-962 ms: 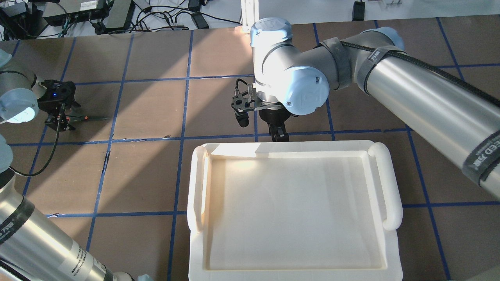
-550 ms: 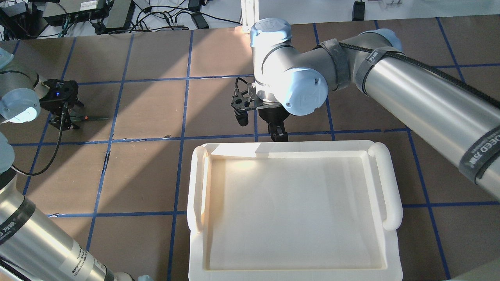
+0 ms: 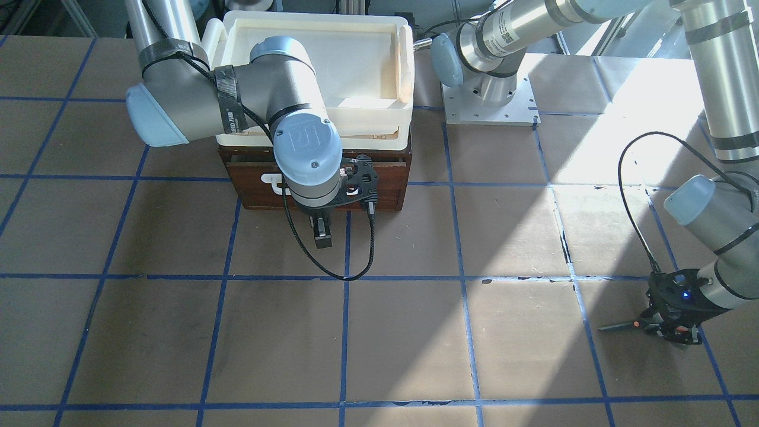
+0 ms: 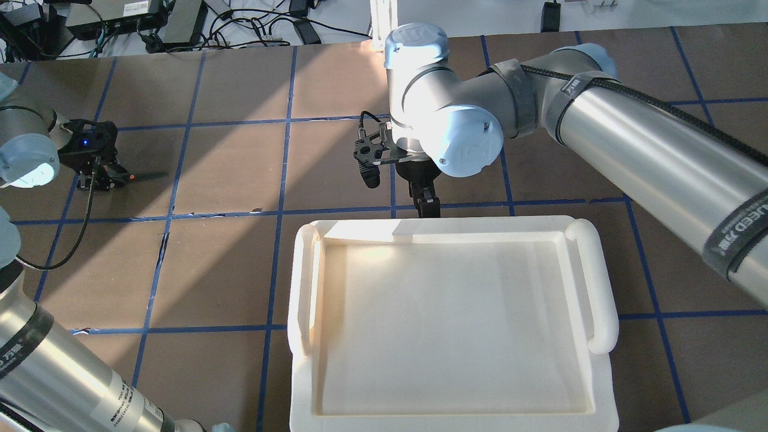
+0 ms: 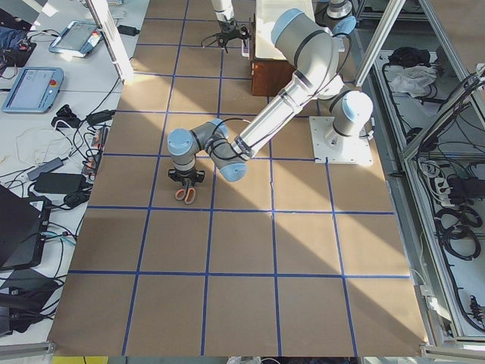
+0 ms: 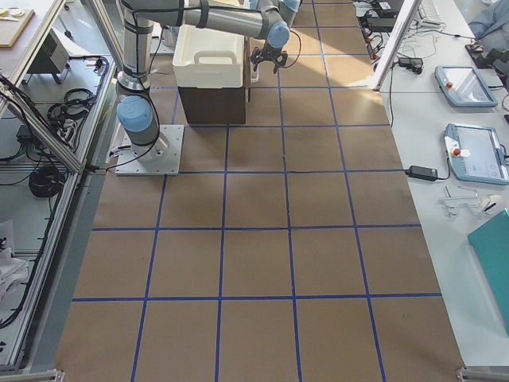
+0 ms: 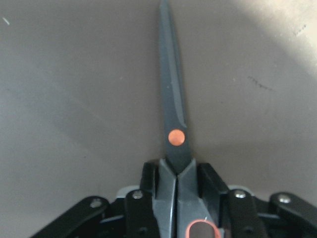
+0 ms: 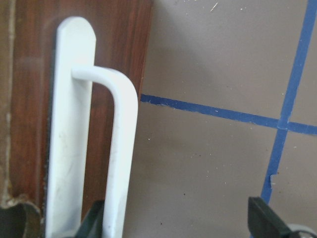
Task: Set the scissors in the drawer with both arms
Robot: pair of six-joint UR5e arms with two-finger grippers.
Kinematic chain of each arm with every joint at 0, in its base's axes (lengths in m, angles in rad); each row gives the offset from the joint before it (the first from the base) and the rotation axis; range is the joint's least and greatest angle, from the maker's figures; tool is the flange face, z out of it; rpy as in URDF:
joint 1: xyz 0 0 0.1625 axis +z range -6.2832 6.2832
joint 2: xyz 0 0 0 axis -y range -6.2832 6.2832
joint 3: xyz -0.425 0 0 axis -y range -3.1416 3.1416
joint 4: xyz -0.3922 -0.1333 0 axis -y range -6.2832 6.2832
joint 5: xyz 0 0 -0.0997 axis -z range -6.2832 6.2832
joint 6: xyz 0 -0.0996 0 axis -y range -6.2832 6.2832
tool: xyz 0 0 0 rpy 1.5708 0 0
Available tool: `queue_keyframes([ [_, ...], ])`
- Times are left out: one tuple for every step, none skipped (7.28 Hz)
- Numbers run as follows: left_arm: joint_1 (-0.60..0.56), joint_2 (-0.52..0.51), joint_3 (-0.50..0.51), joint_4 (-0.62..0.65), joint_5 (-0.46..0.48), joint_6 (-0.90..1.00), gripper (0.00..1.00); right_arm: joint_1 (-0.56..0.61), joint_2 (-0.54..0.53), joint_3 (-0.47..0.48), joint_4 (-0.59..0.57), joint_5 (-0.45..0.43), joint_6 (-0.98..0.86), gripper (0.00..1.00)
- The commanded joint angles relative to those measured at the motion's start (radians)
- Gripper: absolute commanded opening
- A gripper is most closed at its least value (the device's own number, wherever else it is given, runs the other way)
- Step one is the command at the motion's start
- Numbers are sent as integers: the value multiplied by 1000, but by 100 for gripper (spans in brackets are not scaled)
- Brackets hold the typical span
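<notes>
The scissors (image 4: 135, 176) are at the table's far left, dark blades pointing right. My left gripper (image 4: 101, 176) is shut on them just behind the orange pivot dot (image 7: 176, 137), with the blades (image 7: 171, 94) sticking out ahead low over the table. They also show in the front view (image 3: 619, 325). The dark wooden drawer (image 3: 382, 184) sits shut under the cream tray (image 4: 600, 282). My right gripper (image 3: 322, 232) is open in front of the drawer. Its white bar handle (image 8: 121, 148) lies just inside one finger (image 8: 94, 222).
The cream plastic tray (image 3: 403, 65) rests on top of the drawer box and hides it from overhead. The left arm's base plate (image 3: 489, 101) is beside the box. Blue tape lines grid the brown table. Cables and devices lie beyond the far edge (image 4: 120, 18).
My left gripper has closed on the scissors. My right wrist has moved slightly farther from the tray edge.
</notes>
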Motion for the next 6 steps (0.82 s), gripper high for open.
queue_keyframes([
  [-5, 9, 3, 1, -2, 35, 0, -5, 6, -3, -11, 0, -2, 100],
  [-8, 18, 9, -5, -2, 35, 0, -6, 7, -6, -29, 1, -2, 100],
  [-22, 36, 12, -19, -3, 35, 0, -6, 7, -6, -46, 1, -2, 100],
  [-35, 57, 12, -60, -6, 35, 0, -6, 7, -8, -49, 1, -2, 100],
  [-42, 87, 12, -94, -6, 26, 0, -9, 14, -8, -58, 3, -3, 100],
  [-43, 122, 13, -132, -6, 22, 0, -10, 18, -8, -78, 3, -3, 100],
])
